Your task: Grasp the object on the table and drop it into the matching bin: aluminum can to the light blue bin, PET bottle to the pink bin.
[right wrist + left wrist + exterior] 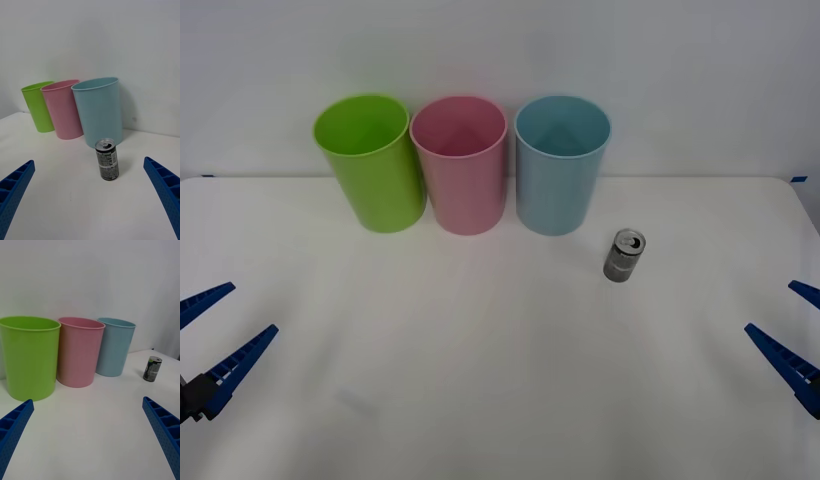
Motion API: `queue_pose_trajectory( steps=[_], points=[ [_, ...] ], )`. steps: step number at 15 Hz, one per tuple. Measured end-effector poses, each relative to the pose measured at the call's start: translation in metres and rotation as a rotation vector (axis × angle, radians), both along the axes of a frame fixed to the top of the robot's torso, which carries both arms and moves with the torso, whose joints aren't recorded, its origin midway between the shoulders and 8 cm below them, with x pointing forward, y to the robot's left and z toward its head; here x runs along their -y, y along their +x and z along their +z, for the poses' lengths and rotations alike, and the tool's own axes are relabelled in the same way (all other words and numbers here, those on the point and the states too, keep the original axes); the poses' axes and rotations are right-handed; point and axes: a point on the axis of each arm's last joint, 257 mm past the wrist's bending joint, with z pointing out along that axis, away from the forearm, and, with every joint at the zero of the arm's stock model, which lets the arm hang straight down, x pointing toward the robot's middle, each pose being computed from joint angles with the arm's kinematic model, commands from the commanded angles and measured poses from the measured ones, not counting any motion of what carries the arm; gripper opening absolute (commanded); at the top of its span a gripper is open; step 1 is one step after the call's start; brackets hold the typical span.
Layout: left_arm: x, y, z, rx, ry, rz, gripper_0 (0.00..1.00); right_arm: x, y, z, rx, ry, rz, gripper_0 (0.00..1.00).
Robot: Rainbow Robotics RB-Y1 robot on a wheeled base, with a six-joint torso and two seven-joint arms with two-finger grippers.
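Left tool (215,328) low at lower-left edge of front view, fingers spread wide, holding nothing; arm cut off by frame. Right tool (792,325) at lower-right edge, likewise spread, empty, partly cropped. Aluminum can (624,255) upright on white tabletop (500,380), right of centre, just beside and in front of light blue bin (561,165). Pink bin (460,165) centre, lime green bin (370,160) left, side by side.

Bins: three tall plastic cup-shaped bins: one lime green bin (370,160), one pink bin (460,163), one light blue bin (561,163).
Cans: one small black metal drink can (624,255).
Grippers: two, blue-fingered: left gripper (215,325), right gripper (795,330).
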Motion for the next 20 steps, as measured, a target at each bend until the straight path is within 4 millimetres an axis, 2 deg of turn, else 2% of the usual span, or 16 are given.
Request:
queue_pose_trajectory(
  steps=[3, 4, 8, 15, 20],
  points=[
    [0.000, 0.000, 0.000, 0.000, 0.000, 0.000, 1.00, 0.000, 0.000, -0.001, -0.002, -0.001, 0.000, 1.00],
    [0.000, 0.000, 0.000, 0.000, 0.000, 0.000, 1.00, -0.003, -0.003, -0.007, -0.015, -0.009, 0.007, 1.00],
    [0.000, 0.000, 0.000, 0.000, 0.000, 0.000, 1.00, -0.012, -0.005, -0.012, -0.029, -0.028, 0.032, 1.00],
    [0.000, 0.000, 0.000, 0.000, 0.000, 0.000, 1.00, -0.034, 0.013, -0.048, -0.076, -0.027, 0.051, 1.00],
    [0.000, 0.000, 0.000, 0.000, 0.000, 0.000, 1.00, -0.048, 0.033, -0.071, -0.067, -0.083, -0.011, 1.00]
  ],
)
